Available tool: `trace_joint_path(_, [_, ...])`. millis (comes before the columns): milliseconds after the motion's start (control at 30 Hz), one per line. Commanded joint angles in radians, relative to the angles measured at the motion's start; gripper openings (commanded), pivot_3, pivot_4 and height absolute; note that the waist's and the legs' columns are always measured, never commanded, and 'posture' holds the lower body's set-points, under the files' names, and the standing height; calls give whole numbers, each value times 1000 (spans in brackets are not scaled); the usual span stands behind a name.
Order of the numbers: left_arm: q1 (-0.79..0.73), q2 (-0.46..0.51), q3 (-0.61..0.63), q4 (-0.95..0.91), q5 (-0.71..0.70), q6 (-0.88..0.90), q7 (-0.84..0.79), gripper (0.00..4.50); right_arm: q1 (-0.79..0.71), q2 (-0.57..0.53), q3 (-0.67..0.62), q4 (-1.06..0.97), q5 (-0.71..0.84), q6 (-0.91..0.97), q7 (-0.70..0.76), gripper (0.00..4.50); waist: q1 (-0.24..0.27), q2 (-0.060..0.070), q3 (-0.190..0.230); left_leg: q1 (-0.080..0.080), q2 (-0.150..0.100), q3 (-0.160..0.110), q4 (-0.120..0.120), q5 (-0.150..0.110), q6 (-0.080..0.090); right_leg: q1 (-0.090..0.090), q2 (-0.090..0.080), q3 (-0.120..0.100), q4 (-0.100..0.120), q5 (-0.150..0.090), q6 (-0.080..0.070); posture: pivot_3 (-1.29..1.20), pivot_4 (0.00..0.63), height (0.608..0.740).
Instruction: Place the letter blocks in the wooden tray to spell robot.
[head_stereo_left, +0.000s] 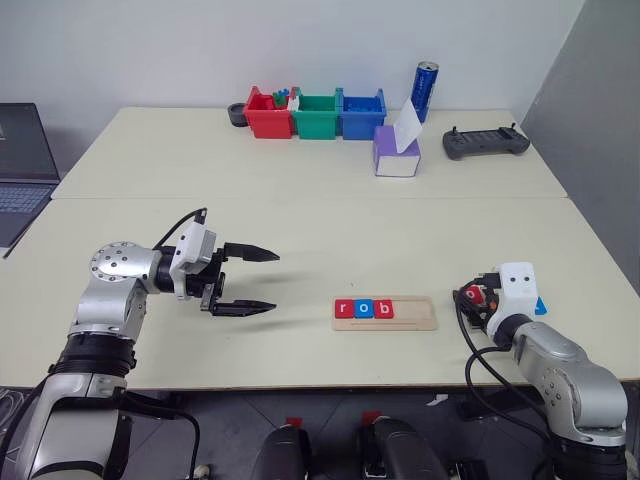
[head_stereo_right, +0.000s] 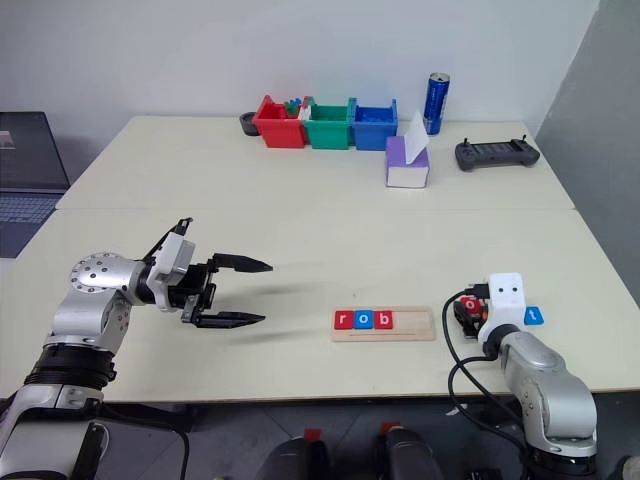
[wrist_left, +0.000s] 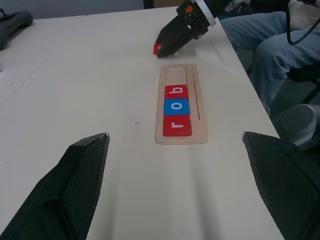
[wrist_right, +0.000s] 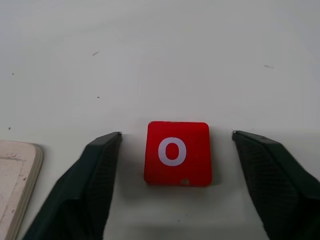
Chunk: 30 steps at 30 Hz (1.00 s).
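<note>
Closest to us, our right gripper (wrist_right: 172, 175) sits low over the table (head_stereo_left: 300, 230) with its two fingers spread wide, one on either side of a red o tile (wrist_right: 177, 153). The tile lies flat on the table between the fingers, touching neither, so we are gripping nothing there. The rounded end of the tray (wrist_right: 17, 175) shows just beside one finger.

Over on our left, the left gripper (head_stereo_left: 262, 281) hangs above the table, pointing across toward the tray, fingers wide apart and empty. It is well apart from the tiles.

The tray (head_stereo_left: 418, 318) lies flat near the front edge of the table, between our two arms. Three tiles sit side by side in it, filling its left part: a red r (head_stereo_left: 344, 309), a blue o (head_stereo_left: 364, 309) and a red b (head_stereo_left: 384, 309), touching one another. The right part of the tray is bare wood.

Just past our right wrist, a blue tile (head_stereo_right: 534, 315) peeks out on the table; we cannot read its letter.

At the far edge stand a red bin (head_stereo_left: 267, 118), a green bin (head_stereo_left: 316, 118) and a blue bin (head_stereo_left: 361, 116) in a row, with a blue can (head_stereo_left: 425, 90), a purple tissue box (head_stereo_left: 397, 152) and a dark controller (head_stereo_left: 485, 144) nearby. A laptop (head_stereo_left: 22, 165) sits off to the left.
</note>
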Motion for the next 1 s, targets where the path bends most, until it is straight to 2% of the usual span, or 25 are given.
trace_joint_path(33, [-13,16,-3,-4,-17,-10,-6,4500,-46,-139,-60,-27,73,10,145,4155,1,0,0,0,0,0,0,0,0,0,0,0,0,0,0,0,150,740])
trace_joint_path(133, [-19,19,-9,4,-18,-12,-6,4500,-64,-318,-50,42,99,-93,338,4155,1,0,0,0,0,0,0,0,0,0,0,0,-1,0,0,0,150,740])
trace_joint_path(267, [-25,19,-11,7,-17,-10,-6,4500,-87,-575,40,230,106,-379,777,4155,1,-1,0,-1,0,-2,-2,0,1,1,1,-3,-5,0,0,0,150,740])
trace_joint_path(367, [-32,14,-16,12,-13,-10,-6,4500,-204,-663,172,496,33,-617,1044,4155,-1,-2,1,-1,0,-2,-1,-1,1,1,2,-3,-6,0,0,0,150,740])
trace_joint_path(467, [-37,18,-12,0,-16,-3,-6,4500,-364,-665,303,773,-87,-884,1212,4155,-2,-2,1,-1,0,-2,-1,-1,1,1,2,-2,-6,0,1,0,150,740])
trace_joint_path(567, [-20,31,2,-25,-21,5,-6,4500,-490,-623,373,971,-160,-1054,1284,4155,-3,-2,1,-1,0,-1,0,0,1,1,2,-2,-5,0,1,0,150,740])
trace_joint_path(700, [26,45,25,-78,-27,24,-6,4500,-563,-569,420,1126,-225,-1176,1301,4155,-1,-2,1,-1,1,0,0,2,-3,1,2,-1,-5,0,0,0,150,740])
trace_joint_path(1000, [106,63,69,-188,-50,82,-5,4500,-610,-494,447,1263,-303,-1251,1273,4155,1,-1,2,0,0,1,1,2,-4,1,0,0,-5,1,0,0,150,740])
